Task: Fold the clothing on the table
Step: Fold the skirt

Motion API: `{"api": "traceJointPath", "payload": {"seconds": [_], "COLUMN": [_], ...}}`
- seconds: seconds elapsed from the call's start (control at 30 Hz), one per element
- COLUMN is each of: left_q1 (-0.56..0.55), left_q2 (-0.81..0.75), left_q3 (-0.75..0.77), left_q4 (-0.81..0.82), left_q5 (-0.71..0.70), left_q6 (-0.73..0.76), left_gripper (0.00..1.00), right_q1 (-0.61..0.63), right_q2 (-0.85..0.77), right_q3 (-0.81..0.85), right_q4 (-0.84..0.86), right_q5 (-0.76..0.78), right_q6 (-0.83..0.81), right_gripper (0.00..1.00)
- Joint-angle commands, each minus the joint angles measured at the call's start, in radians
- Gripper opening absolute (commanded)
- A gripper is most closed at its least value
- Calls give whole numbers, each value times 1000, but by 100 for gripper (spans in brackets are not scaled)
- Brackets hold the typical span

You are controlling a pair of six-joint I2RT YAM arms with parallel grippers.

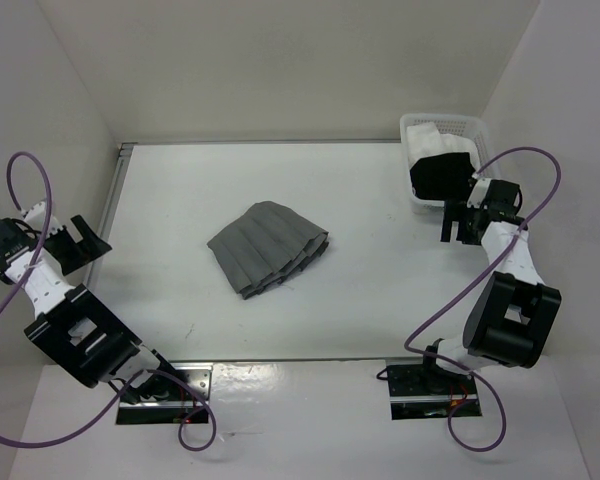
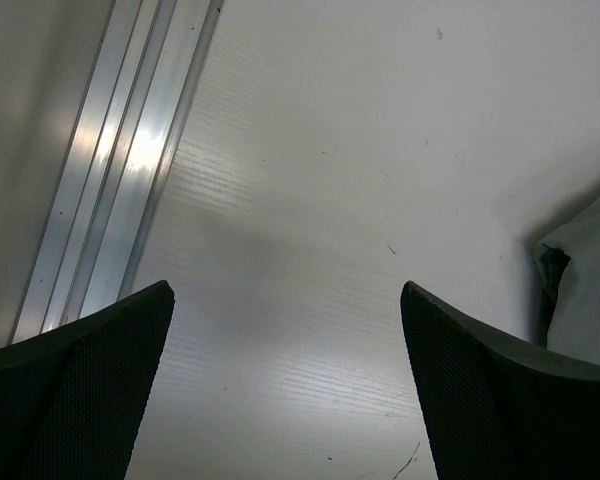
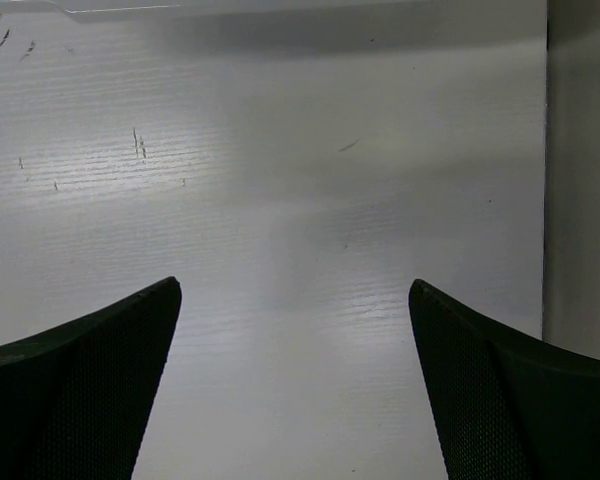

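Logging left gripper (image 2: 285,290) hanging wide open, empty, by the worktop (image 1: 360,200) left edge beside the rail (image 1: 115,200). Seeing grey pleated skirt (image 1: 268,247) lying mid-worktop (bunched, touched by neither arm). Logging right gripper (image 3: 293,283) gaping wide, empty, near the right edge by the basket (image 1: 477,125).

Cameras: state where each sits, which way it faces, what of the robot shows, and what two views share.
Top external: above and behind the bases, looking down on the table, clothing and basket; both arms, left gripper and right gripper show.
Left wrist: on that wrist, facing down at the table; its open fingers frame the rail and a clothing edge.
Right wrist: on that wrist, facing down at bare tabletop; only its open fingers show.
Shared: top external and left wrist both show rail and clothing.
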Motion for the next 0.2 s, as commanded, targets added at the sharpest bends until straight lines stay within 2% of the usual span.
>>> {"api": "traceJointPath", "payload": {"seconds": [0.0,0.17], "left_q1": [2,2], "left_q2": [-19,-19], "left_q3": [-7,-7], "left_q4": [17,17], "left_q5": [39,48], "left_q6": [9,19], "left_gripper": [100,100], "right_q1": [-18,-36], "right_q2": [-27,-36], "right_q3": [2,-7], "right_q4": [51,51], "right_q5": [-22,-31], "right_q6": [-11,-11], "right_gripper": [99,99]}}
